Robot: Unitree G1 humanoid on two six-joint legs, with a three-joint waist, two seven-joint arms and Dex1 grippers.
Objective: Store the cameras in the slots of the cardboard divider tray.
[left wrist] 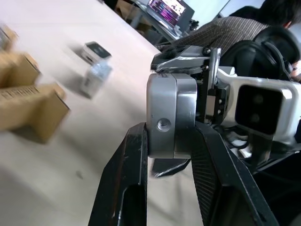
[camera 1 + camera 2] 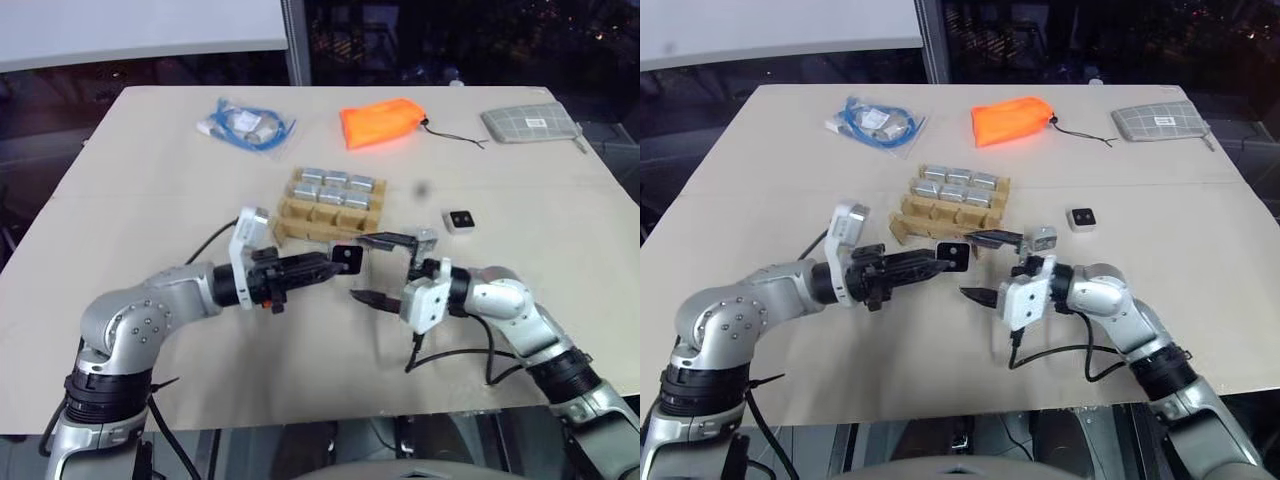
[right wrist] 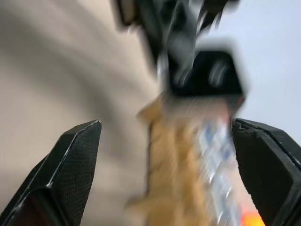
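My left gripper [image 2: 338, 262] is shut on a camera [image 2: 346, 256], a small silver-grey block [image 1: 171, 117] pinched between both fingers above the table. The right gripper [image 2: 378, 270] faces it from the right, open, one finger above and one below the camera's end, not touching it. The cardboard divider tray [image 2: 300, 222] lies just beyond both grippers, with several cameras [image 2: 336, 187] in its far slots and the near slots empty. A second loose camera [image 2: 460, 221] lies on the table to the right. A third camera [image 2: 427, 236] sits close behind the right gripper's upper finger.
At the table's far side lie a bagged blue cable [image 2: 245, 125], an orange pouch [image 2: 380, 122] and a grey gridded pouch [image 2: 530, 122]. A person [image 1: 244, 28] sits beyond the table in the left wrist view.
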